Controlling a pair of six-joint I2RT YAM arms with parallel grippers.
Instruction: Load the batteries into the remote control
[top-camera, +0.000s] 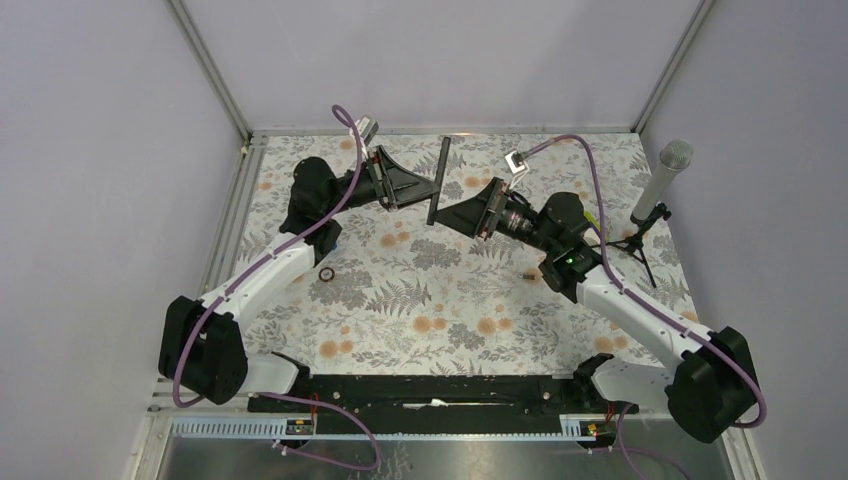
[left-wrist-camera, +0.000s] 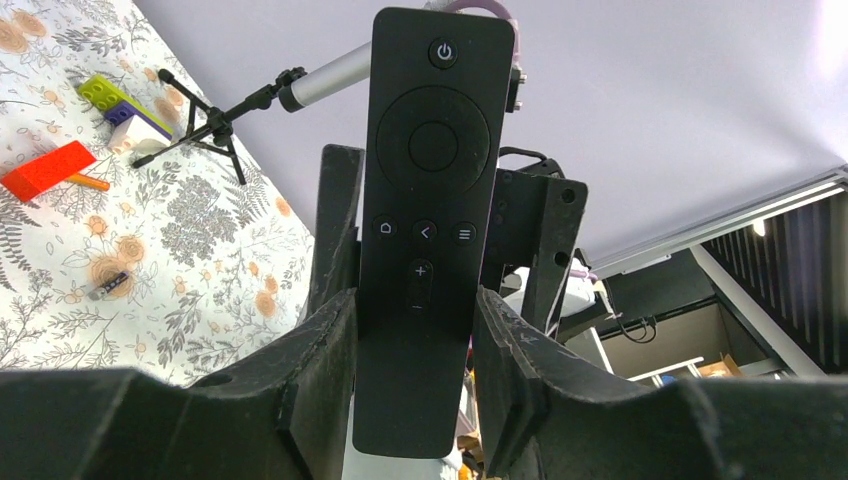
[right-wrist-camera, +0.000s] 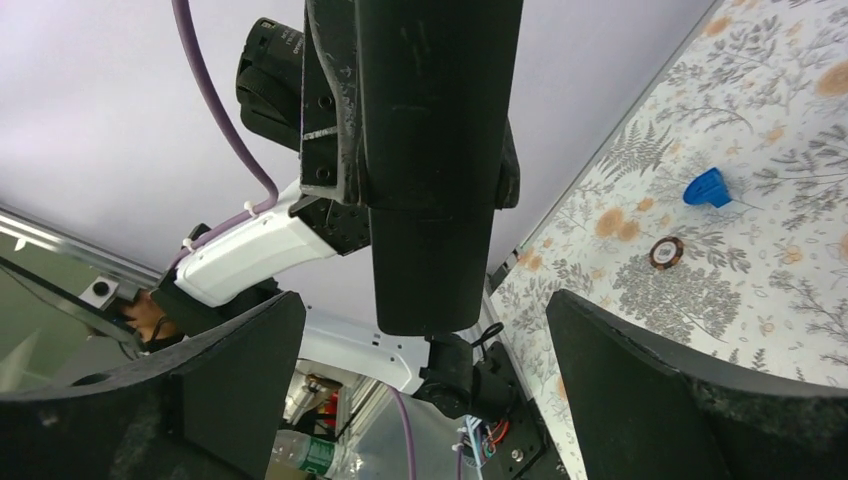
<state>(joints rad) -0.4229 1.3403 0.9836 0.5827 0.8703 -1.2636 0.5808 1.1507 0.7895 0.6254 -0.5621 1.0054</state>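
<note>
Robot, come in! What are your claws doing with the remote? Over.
Left claw shut on the remote control, held up in the air. Right claw wide open at its end, not gripping. One battery lying on the table. Nothing blocking.

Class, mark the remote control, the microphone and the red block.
remote control (left-wrist-camera: 433, 147): left wrist view, round pad.
microphone (top-camera: 675, 158): top external view, grey head.
red block (left-wrist-camera: 47, 170): left wrist view, its middle.
</note>
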